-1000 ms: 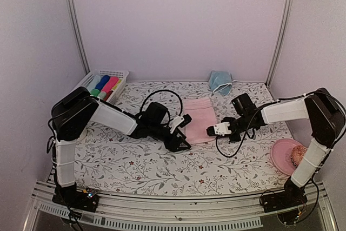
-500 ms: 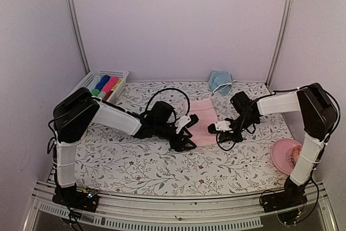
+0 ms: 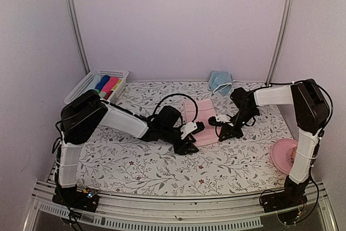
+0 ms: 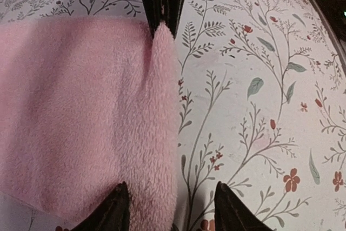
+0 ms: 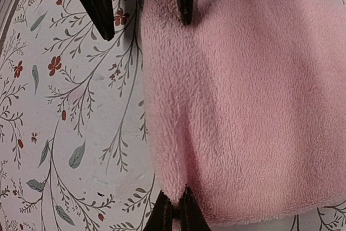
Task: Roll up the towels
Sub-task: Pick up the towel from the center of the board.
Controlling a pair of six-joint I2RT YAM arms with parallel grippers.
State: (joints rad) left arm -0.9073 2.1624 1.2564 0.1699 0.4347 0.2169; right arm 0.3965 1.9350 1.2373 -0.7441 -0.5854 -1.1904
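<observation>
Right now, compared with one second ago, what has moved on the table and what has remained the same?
The left end effector moved right to the near edge of the pink towel; its jaws narrowed but stand open, straddling that edge. The right arm drew in toward the centre; the right end effector stayed shut on the same edge. The blue face mask, basket and plate did not move.

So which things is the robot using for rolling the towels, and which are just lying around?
For the job:
- pink towel, pinched at its edge by the right fingers, with the left fingers open around the same edge
- basket of rolled towels

Just lying about:
- blue face mask, at the back
- plate
</observation>
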